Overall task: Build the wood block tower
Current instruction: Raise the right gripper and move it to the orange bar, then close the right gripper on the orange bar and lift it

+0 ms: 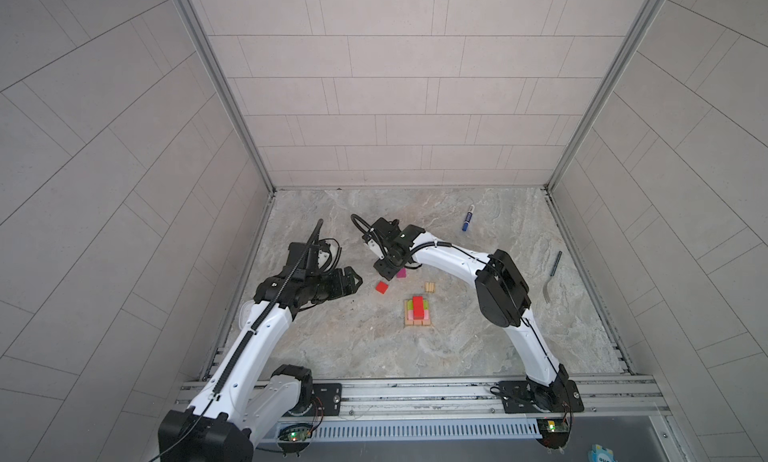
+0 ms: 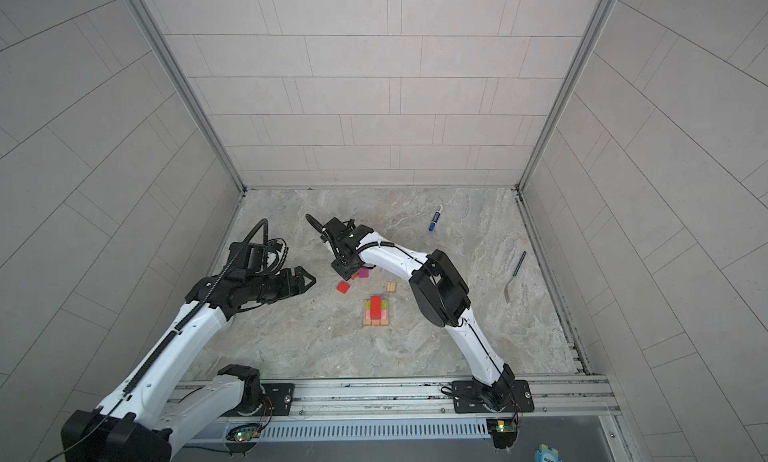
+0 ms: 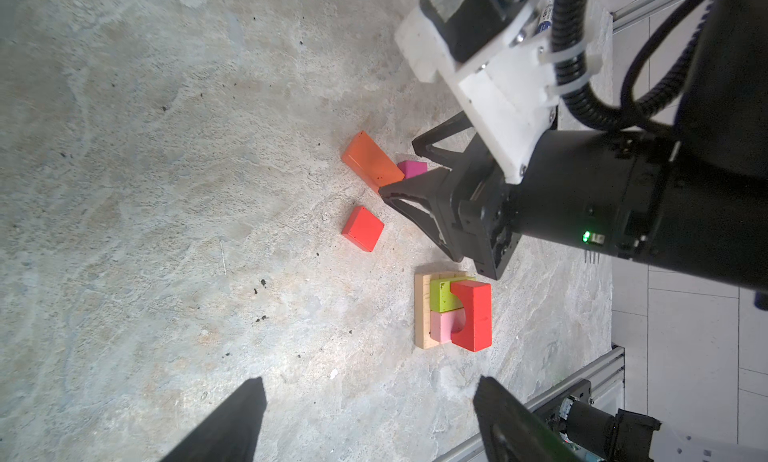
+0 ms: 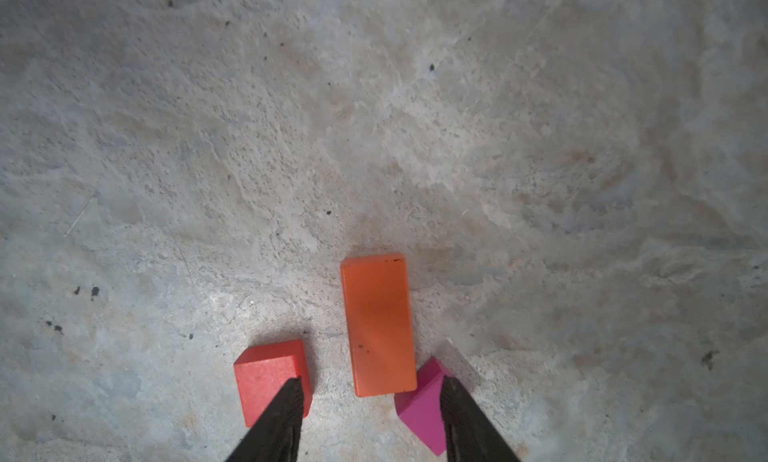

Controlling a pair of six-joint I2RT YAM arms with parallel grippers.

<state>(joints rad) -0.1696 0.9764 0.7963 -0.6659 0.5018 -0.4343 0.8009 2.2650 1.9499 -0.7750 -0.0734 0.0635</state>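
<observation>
Left arm (image 1: 257, 335) nearest in a top view, left jaws released, half-built tower (image 1: 419, 312) on the counter (image 1: 478, 347); left wrist: red arch (image 3: 473, 314) topping it; right wrist: right jaws spread astride the orange brick (image 4: 380, 324), probably light, stiff, best pinched across long sides

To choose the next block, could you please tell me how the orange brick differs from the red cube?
The orange brick is long and flat; the red cube is compact. The brick's end lies inside the right gripper; the cube lies outside it. Both rest loose on the table.
</observation>
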